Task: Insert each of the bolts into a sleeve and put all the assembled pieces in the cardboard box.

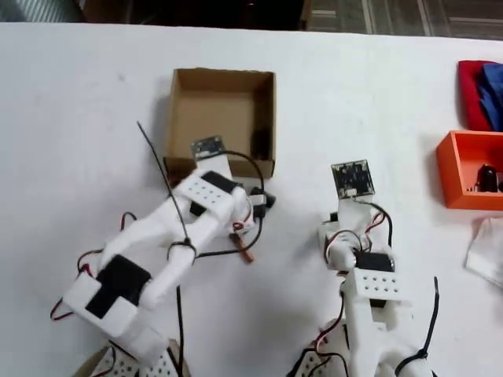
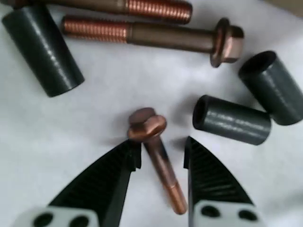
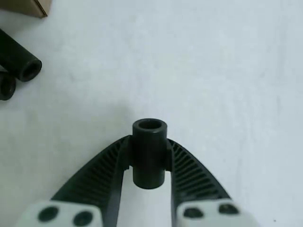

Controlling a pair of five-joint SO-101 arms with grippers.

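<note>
In the left wrist view my left gripper [image 2: 162, 152] is open, its fingers on either side of a copper bolt [image 2: 156, 151] lying on the white table. Two more bolts [image 2: 180, 39] [image 2: 142, 6] and three black sleeves [image 2: 43, 49] [image 2: 232, 120] [image 2: 273, 86] lie just beyond it. My right gripper [image 3: 149, 153] is shut on a black sleeve [image 3: 149, 142], held upright with its bore facing the camera. In the high view the left arm [image 1: 200, 206] sits at the front of the cardboard box [image 1: 224, 82], and the right arm [image 1: 365, 275] is off to its right.
A dark piece [image 1: 261, 141] lies inside the box by its right wall. Two loose sleeves [image 3: 20, 60] [image 3: 5, 86] and a box corner [image 3: 34, 6] are in the right wrist view. An orange bin [image 1: 464, 169] and red-blue cloth [image 1: 481, 90] stand at the right edge.
</note>
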